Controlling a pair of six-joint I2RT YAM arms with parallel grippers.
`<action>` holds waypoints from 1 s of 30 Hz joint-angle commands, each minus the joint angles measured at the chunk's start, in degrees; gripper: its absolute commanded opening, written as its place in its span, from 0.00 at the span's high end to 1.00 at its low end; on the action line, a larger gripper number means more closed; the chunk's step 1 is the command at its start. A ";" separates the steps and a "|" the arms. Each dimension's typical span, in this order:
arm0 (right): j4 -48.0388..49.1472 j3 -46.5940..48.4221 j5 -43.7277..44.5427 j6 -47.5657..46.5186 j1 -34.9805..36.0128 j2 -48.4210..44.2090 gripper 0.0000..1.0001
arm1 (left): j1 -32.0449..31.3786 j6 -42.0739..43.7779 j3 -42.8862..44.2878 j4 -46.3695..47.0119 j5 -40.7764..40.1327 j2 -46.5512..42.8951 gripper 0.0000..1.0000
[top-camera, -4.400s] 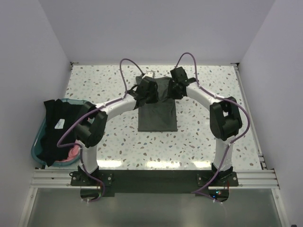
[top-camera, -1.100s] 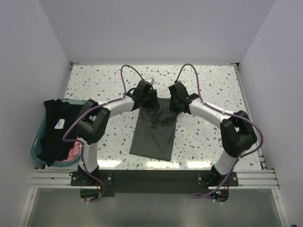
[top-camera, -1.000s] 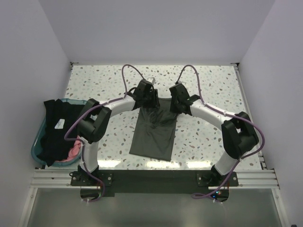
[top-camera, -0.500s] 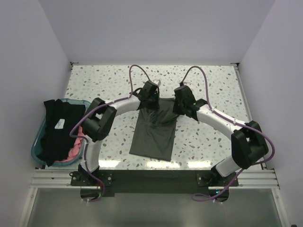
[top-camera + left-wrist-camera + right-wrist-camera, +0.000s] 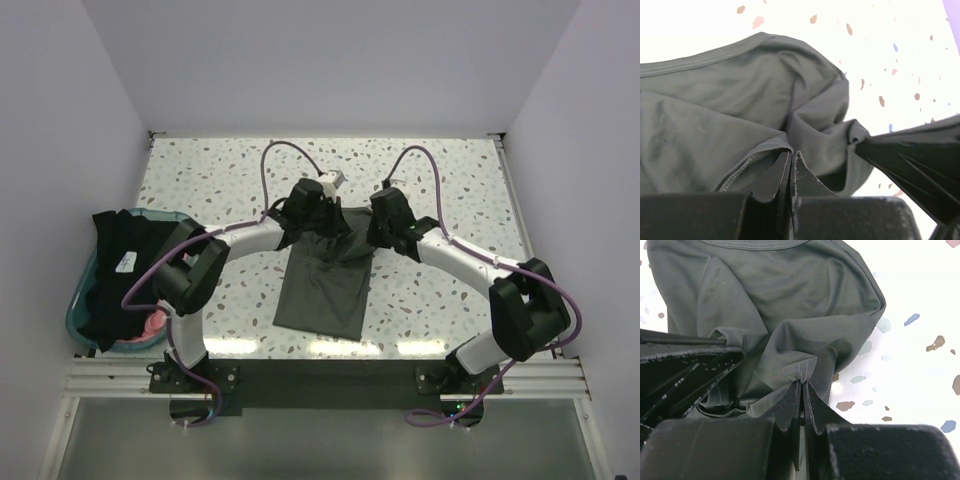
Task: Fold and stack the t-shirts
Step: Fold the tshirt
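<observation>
Wrist views, left end effector, right end effector clamped on olive t-shirt, top external adds tub

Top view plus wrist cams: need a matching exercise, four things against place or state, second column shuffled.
1. olive-green t-shirt
2. black t-shirt
3. pink t-shirt
4. left gripper

A. draped over the teal tub
B. lying on the table, between the arms
C. shut on olive cloth
D. peeking out beneath black cloth

Pairs: 1-B, 2-A, 3-D, 4-C
</observation>
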 commanded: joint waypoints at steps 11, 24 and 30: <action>4.49 -0.86 0.70 1.01 0.42 -0.83 0.96 | 0.12 -0.62 -4.62 11.63 9.15 -1.26 1.00; 4.76 0.02 1.05 0.84 0.95 -0.30 0.96 | 2.76 -2.20 -2.24 8.81 -6.68 0.50 0.92; 4.67 2.13 1.05 0.23 1.21 1.19 0.97 | 3.63 -3.17 -2.68 6.71 -12.58 0.58 0.84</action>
